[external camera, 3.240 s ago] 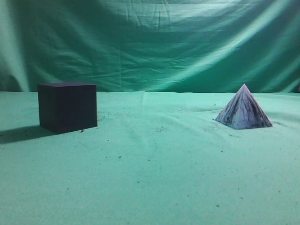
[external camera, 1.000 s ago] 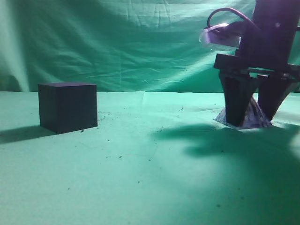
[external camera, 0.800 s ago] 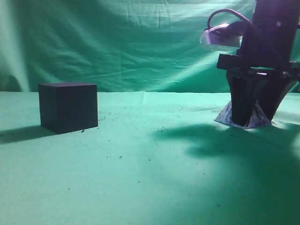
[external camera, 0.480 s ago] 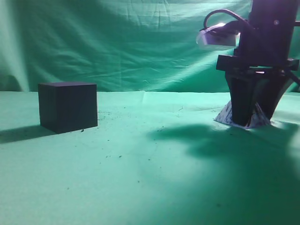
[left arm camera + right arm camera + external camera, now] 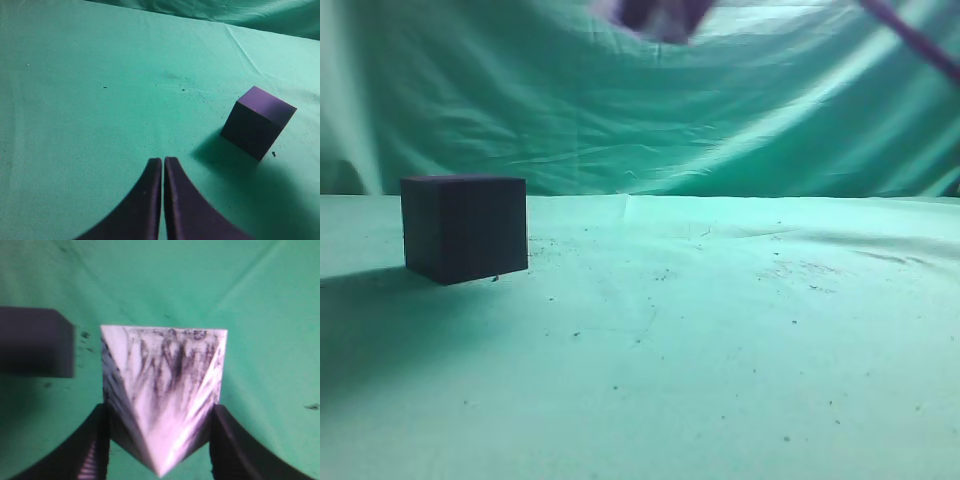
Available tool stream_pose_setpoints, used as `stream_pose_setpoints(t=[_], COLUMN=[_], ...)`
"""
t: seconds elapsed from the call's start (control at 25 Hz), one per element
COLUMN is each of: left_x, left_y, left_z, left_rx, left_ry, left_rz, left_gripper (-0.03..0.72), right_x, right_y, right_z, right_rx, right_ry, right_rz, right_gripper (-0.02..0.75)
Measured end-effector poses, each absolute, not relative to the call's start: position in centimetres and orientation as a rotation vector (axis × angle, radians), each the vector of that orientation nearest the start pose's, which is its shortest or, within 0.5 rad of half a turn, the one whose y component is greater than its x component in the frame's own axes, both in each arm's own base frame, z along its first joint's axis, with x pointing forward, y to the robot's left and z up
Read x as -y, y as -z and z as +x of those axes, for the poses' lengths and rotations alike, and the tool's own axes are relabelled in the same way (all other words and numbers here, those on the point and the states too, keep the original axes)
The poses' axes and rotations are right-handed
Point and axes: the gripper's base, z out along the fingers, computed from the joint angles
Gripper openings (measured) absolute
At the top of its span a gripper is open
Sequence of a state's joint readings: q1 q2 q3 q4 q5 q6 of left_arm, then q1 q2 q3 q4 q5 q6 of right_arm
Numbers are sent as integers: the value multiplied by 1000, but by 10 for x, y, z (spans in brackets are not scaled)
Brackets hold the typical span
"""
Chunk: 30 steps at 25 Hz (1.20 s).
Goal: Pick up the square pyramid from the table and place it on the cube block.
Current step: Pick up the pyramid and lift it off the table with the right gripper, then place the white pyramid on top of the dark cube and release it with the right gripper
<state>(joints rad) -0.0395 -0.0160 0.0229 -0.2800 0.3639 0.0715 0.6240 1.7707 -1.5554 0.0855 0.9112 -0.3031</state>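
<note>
The square pyramid [image 5: 162,390], whitish-lavender with dark streaks, is held between the two fingers of my right gripper [image 5: 159,440] high above the table. In the exterior view only a blurred lavender patch [image 5: 655,15] of it shows at the top edge, near the middle. The dark purple-black cube block [image 5: 465,227] stands on the green table [image 5: 700,340] at the left; it shows at the left of the right wrist view [image 5: 35,342] and at the right of the left wrist view [image 5: 257,121]. My left gripper [image 5: 163,165] is shut and empty above bare cloth, to the left of the cube.
A draped green backdrop [image 5: 640,110] hangs behind the table. A dark cable [image 5: 915,40] crosses the top right corner. A wide shadow lies on the cloth around the cube. Small dark specks dot the cloth.
The right gripper closed on the pyramid at the right of the table, lifted it off the cloth and carried it up and to the left, almost out of the exterior view. The cube has not moved.
</note>
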Motion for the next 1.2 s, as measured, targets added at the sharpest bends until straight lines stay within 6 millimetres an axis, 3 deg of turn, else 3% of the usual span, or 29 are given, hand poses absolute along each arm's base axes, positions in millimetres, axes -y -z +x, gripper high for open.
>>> stream_pose_setpoints(t=[0.08, 0.2, 0.44, 0.68, 1.0, 1.12, 1.2], left_x=[11, 11, 11, 11, 11, 11, 11], left_y=[-175, -175, -175, -175, -175, -175, -175], left_z=[52, 52, 52, 52, 52, 52, 52], left_rx=[-1846, -1846, -1846, -1846, -1846, -1846, -1846], left_ry=[252, 252, 252, 252, 252, 252, 252], left_rz=[-71, -71, -71, -71, -71, -71, -71], left_gripper=[0, 0, 0, 0, 0, 0, 0], right_x=[-260, -294, -339, -346, -343, -342, -341], right_y=[-305, -288, -250, -226, -229, -229, -237], right_z=[301, 290, 291, 298, 297, 296, 294], right_rx=[-2339, -2338, -2354, -2392, -2406, -2412, -2408], right_ry=[-279, -316, -322, -282, -261, -254, -256], right_rz=[-1205, -1311, -1425, -1462, -1493, -1513, -1519], right_gripper=[384, 384, 384, 384, 384, 575, 652])
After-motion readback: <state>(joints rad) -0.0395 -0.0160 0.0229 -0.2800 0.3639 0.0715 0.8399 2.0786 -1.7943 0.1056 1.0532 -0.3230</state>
